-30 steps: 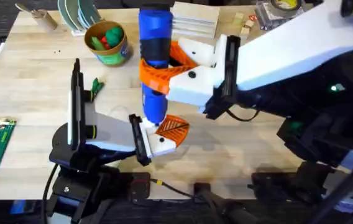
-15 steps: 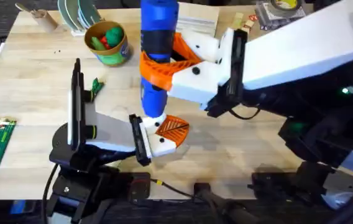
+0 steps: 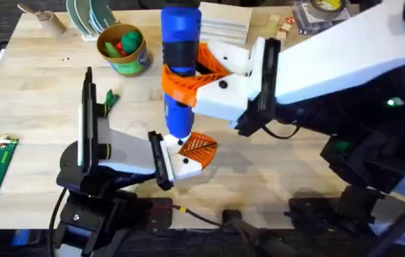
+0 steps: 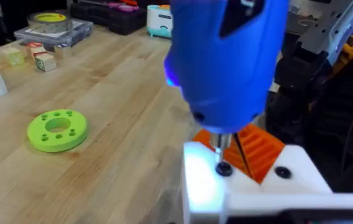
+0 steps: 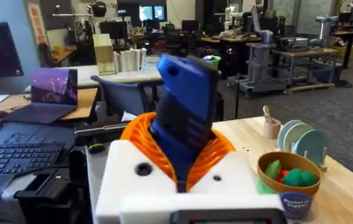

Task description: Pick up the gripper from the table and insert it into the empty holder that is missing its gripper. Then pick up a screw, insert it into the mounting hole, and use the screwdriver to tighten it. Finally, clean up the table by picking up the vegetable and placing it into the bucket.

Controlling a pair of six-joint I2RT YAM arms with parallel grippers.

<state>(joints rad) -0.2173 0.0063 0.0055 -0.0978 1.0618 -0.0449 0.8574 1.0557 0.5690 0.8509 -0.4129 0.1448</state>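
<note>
Blue screwdriver [image 4: 226,59] upright, thin bit down on a dark screw [image 4: 224,168] in the white block [image 4: 251,193]. Orange ribbed tip [image 4: 257,149] just behind the screw. Lime-green disc [image 4: 57,130] flat on the counter [image 4: 114,106], well apart from the screwdriver.

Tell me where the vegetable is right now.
In the overhead view the vegetable lies on the table on the left side, just below the bucket and beside the left arm's upright link.
</note>
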